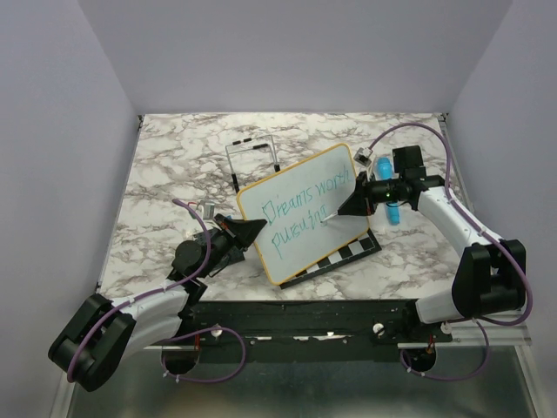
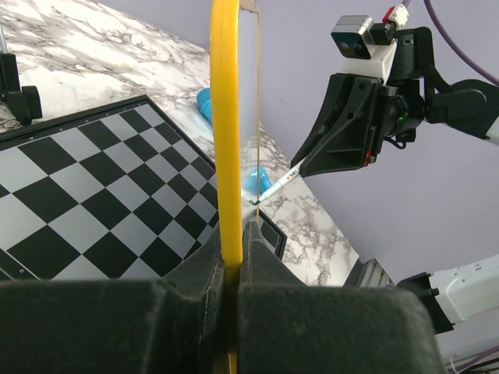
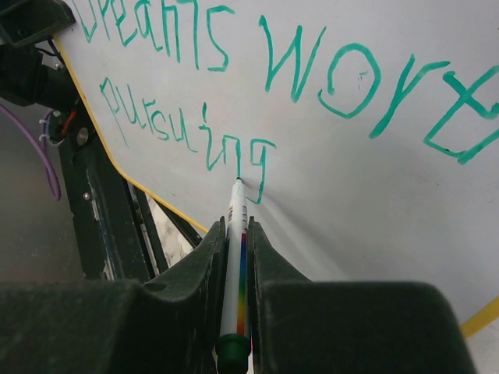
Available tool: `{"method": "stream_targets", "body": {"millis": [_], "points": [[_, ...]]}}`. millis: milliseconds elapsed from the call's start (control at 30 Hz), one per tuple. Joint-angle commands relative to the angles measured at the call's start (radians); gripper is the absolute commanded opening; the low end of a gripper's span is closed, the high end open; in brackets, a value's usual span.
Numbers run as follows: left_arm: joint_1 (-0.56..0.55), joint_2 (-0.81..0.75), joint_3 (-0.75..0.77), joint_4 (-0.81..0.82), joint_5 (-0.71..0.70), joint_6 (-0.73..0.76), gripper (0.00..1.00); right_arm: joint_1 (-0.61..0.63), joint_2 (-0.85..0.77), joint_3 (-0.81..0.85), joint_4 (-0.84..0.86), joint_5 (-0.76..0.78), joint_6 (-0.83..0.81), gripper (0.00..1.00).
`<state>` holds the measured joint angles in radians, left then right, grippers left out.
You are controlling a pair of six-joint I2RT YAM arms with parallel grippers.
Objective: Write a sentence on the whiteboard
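The whiteboard (image 1: 305, 213), white with a yellow frame, stands tilted up over the chessboard (image 1: 348, 254). My left gripper (image 1: 251, 230) is shut on its left yellow edge (image 2: 225, 140). The sentence (image 1: 300, 207) reads "Dreams worth pursuing" in teal, in two lines; it also shows in the right wrist view (image 3: 234, 93). My right gripper (image 1: 348, 205) is shut on a white marker (image 3: 236, 257) with a rainbow stripe. The marker's tip touches the board at the "g" of "pursuing". The marker also shows in the left wrist view (image 2: 279, 184).
A black wire stand (image 1: 252, 157) is behind the board. A blue object (image 1: 389, 209) lies on the marble table (image 1: 174, 165) under my right arm, also in the left wrist view (image 2: 256, 181). The black rail (image 1: 305, 318) runs along the near edge.
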<state>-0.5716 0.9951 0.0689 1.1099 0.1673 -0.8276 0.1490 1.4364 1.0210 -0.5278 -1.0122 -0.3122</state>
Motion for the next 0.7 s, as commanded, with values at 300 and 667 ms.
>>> {"method": "stream_targets", "body": {"millis": [300,667], "points": [[-0.004,0.002,-0.012,-0.015,0.02,0.087,0.0,-0.046,-0.125,0.1,-0.015,-0.135,-0.004,0.01],[-0.005,-0.001,-0.02,-0.012,0.021,0.091,0.0,-0.213,-0.209,-0.039,-0.024,-0.175,-0.168,0.0]]}}
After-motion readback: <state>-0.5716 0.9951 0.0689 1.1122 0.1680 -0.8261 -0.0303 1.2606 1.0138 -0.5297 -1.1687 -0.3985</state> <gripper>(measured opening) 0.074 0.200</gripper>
